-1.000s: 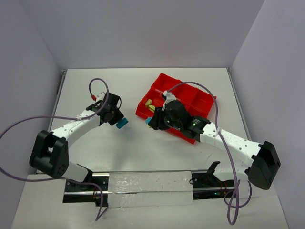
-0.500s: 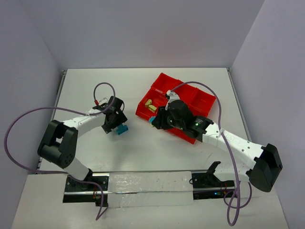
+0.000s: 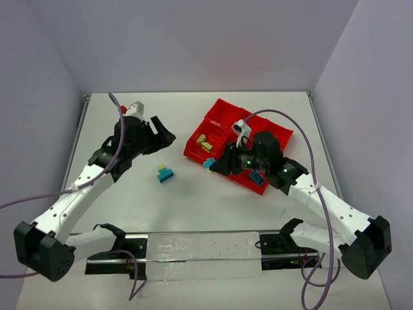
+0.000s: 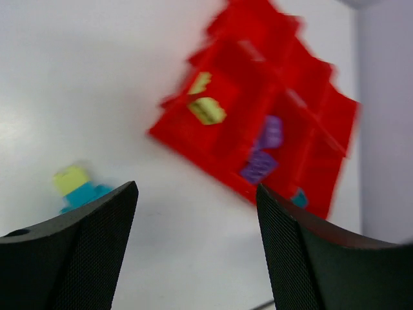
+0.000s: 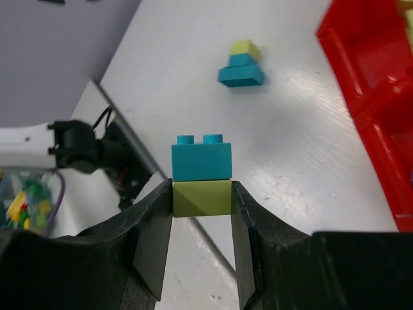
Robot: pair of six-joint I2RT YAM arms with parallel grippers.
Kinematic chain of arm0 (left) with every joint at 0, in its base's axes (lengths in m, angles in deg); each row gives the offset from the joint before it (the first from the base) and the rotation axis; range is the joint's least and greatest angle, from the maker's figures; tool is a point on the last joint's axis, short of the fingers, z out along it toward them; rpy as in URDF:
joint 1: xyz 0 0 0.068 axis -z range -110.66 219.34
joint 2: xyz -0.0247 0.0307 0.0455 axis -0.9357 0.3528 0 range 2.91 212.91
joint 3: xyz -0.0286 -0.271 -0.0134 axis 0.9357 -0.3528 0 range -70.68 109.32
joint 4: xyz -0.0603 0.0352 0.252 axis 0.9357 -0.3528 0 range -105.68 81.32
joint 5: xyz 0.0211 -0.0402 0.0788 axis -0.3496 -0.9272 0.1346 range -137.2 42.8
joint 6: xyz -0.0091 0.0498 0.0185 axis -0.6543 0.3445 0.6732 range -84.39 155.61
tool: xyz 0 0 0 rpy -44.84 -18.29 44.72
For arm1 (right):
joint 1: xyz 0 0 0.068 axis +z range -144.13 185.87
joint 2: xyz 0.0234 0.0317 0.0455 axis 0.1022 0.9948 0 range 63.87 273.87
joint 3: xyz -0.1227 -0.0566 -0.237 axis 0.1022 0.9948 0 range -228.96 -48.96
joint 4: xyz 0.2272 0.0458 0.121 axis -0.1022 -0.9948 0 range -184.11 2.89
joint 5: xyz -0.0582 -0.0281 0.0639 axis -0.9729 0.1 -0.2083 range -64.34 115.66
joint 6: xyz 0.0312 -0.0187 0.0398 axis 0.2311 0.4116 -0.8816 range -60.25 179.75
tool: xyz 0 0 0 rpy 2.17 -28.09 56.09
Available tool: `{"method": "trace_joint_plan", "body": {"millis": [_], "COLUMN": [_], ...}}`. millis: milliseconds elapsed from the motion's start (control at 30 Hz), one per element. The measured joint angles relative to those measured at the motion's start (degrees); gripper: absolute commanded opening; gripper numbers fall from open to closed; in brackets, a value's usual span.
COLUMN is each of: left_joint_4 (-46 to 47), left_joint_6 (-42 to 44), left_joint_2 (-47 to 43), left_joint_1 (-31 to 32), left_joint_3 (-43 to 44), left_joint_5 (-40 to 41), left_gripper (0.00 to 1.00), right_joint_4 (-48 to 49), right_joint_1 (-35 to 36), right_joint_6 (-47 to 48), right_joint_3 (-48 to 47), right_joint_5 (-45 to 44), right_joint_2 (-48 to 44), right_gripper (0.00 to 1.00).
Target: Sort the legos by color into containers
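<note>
A small teal and pale yellow lego stack lies on the white table, left of the red tray. My left gripper hangs open above the table, up and left of that stack, holding nothing. My right gripper is shut on the yellow half of a second stack, its teal brick sticking out past the fingertips by the tray's near-left edge. In the tray's compartments lie yellow legos, purple legos and a teal one.
A metal rail runs along the table's near edge between the arm bases. Grey walls close off the back and both sides. The right wrist view shows the table's edge and a box of mixed bricks beyond it.
My left gripper opened, dropped the teal and yellow stack on the table, then rose. The right gripper, still holding its stack, shifted slightly.
</note>
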Motion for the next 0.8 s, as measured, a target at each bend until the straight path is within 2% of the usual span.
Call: {"method": "trace_joint_plan", "body": {"millis": [100, 267, 400, 600, 800], "left_joint_4": [6.3, 16.2, 21.2, 27.3, 30.4], "left_joint_6": [4.6, 8.6, 8.7, 8.1, 8.4], "left_joint_2": [-3.6, -2.4, -0.3, 0.4, 1.5], "left_joint_1": [0.1, 0.3, 0.3, 0.6, 3.7], "left_joint_3": [-0.1, -2.0, -5.2, -7.5, -7.5], "left_joint_5": [-11.8, -34.9, -47.2, -60.4, -66.6], "left_gripper": [0.81, 0.82, 0.84, 0.84, 0.80], "right_joint_4": [1.3, 1.7, 1.7, 1.7, 2.5], "right_joint_1": [-0.4, -0.4, -0.4, -0.4, -0.4], "right_joint_6": [1.7, 4.4, 5.8, 6.6, 6.5], "right_joint_3": [0.0, -0.1, -0.1, -0.2, -0.6], "right_joint_5": [6.3, 14.0, 16.9, 18.6, 19.7], "right_joint_2": [-0.3, -0.3, -0.3, -0.3, 0.2], "right_gripper": [0.00, 0.00, 0.00, 0.00, 0.00]}}
